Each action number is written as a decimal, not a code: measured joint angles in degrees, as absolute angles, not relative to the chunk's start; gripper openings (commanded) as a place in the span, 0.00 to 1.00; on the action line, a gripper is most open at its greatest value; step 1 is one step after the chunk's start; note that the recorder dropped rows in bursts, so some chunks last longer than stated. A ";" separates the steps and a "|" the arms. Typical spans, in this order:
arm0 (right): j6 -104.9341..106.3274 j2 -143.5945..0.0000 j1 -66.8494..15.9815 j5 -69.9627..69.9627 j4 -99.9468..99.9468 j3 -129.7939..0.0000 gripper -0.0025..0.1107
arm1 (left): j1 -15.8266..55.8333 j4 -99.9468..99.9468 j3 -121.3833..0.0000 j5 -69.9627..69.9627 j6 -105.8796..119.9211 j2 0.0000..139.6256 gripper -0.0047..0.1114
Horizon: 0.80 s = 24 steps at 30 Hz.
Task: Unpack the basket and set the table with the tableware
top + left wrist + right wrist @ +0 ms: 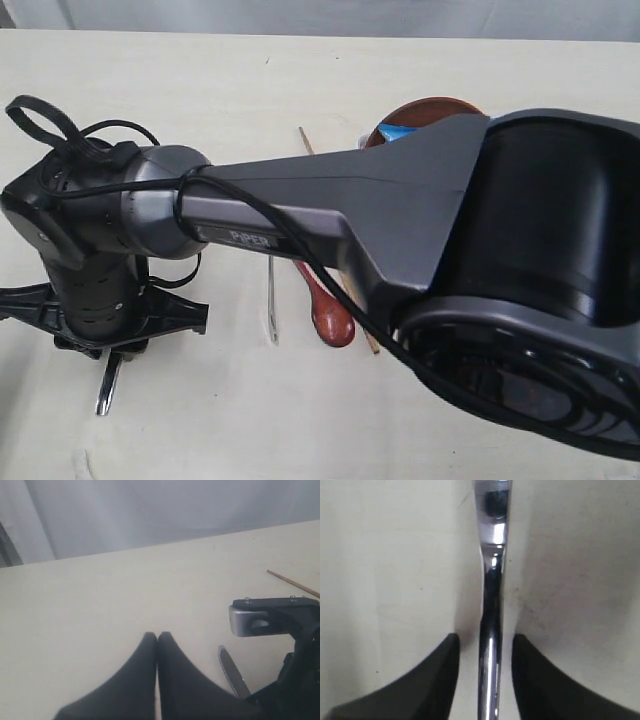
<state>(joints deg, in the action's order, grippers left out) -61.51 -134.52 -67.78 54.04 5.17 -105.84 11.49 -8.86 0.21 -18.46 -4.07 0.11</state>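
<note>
The knife [108, 385] lies flat on the table [300, 420] at the lower left of the exterior view, directly beneath the right claw [107, 352]. One steel end shows below the claw. Its long axis runs nearly top to bottom in that frame, with a slight lean.

In the right wrist view the knife [490, 605] is seen running straight up the middle of the right claw [485, 640]. The jaws stand apart, one on each side of it, and a strip of bare table is left on both sides, so nothing is gripped. The laying down of this piece is judged done. A straight lift away would be needed next, since any sideways drift would push a jaw into the handle.

The left claw [157, 636] is pressed together and empty over bare table. It cannot be made out in the exterior view, and the right arm is plainly the nearer.

Nothing crowds the knife. The fork [272, 300] lies apart toward the frame's centre, with the spoon [332, 315] and chopsticks [372, 342] beyond it. All three are partly hidden by the arm. The plate [440, 108] is seen at upper right. The basket is mostly hidden by the arm.
</note>
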 measured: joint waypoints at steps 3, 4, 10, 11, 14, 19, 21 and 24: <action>-60.82 -134.39 -67.49 54.44 5.17 -105.84 0.44 | 11.49 -8.86 0.21 -18.46 -4.07 0.11 0.04; -60.81 -134.26 -67.35 55.25 5.17 -105.84 0.44 | 11.49 -8.86 0.21 -18.46 -4.07 0.11 0.04; -56.67 -132.11 -63.90 61.38 5.17 -105.84 0.44 | 11.49 -8.86 0.21 -18.46 -4.07 0.11 0.04; -55.77 -131.24 -63.13 62.19 5.06 -105.84 0.44 | 11.49 -8.86 0.21 -18.46 -4.07 0.11 0.04; -54.47 -128.45 -61.16 64.95 3.00 -105.84 0.44 | 11.49 -8.86 0.21 -18.46 -4.07 0.11 0.04; -51.73 -126.82 -57.12 69.52 -3.72 -105.84 0.44 | 11.49 -8.86 0.21 -18.46 -4.07 0.11 0.04; -50.77 -127.05 -55.98 69.52 -3.85 -105.84 0.44 | 11.49 -8.86 0.21 -18.46 -4.07 0.11 0.04; -48.18 -128.40 -54.82 69.52 -3.85 -105.72 0.39 | 11.49 -8.86 0.21 -18.46 -4.07 0.11 0.04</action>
<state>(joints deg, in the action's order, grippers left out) -48.18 -128.40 -54.82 69.52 -3.85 -105.72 11.49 -8.86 0.21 -18.46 -4.07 0.11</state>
